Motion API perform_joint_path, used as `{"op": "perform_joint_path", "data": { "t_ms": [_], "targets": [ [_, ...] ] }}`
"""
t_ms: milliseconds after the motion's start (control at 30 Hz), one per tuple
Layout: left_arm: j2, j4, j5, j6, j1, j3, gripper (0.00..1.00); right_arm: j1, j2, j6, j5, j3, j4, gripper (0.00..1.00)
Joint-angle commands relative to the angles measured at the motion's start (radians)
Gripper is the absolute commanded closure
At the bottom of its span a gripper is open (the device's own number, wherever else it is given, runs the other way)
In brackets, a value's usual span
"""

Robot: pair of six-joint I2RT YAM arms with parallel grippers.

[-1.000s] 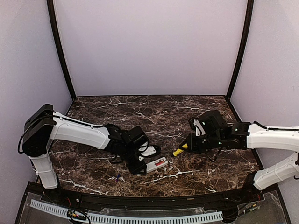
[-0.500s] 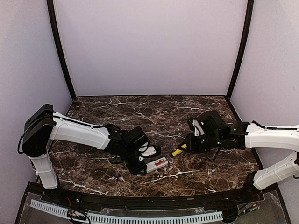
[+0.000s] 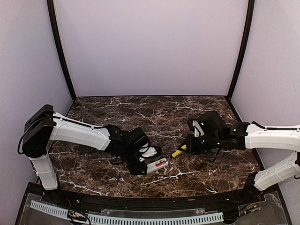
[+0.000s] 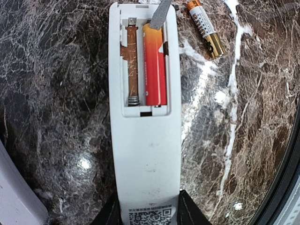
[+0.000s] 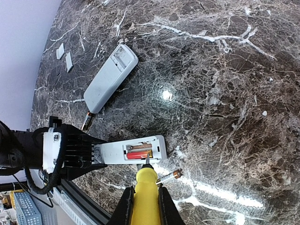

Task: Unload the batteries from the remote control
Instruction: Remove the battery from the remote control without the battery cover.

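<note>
Left hand (image 4: 149,213) clenches the remote (image 4: 147,154), whose seated battery (image 4: 154,65), judged light, rigid and slippery, wants levering at its far end, where the screwdriver (image 4: 159,14) grasped by the right hand (image 5: 146,206) points; a loose battery (image 4: 205,28) lies just beside.

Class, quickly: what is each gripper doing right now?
Left gripper: shut on the remote control.
Right gripper: shut on the yellow-handled screwdriver.
</note>
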Motion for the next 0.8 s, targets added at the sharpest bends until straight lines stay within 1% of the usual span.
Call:
{"op": "perform_joint_path", "data": {
  "t_ms": [0, 200, 767],
  "targets": [
    [0.004, -0.03, -0.008, 0.026, -0.016, 0.0, 0.64, -0.005, -0.013, 0.003, 0.026, 0.031, -0.014, 1.0],
    [0.005, -0.031, -0.015, 0.027, -0.016, 0.0, 0.64, -0.005, -0.029, -0.018, 0.043, 0.054, -0.049, 1.0],
    [0.006, -0.036, -0.021, 0.028, -0.017, 0.002, 0.64, -0.005, -0.004, -0.014, 0.027, 0.04, -0.025, 1.0]
  ]
}}
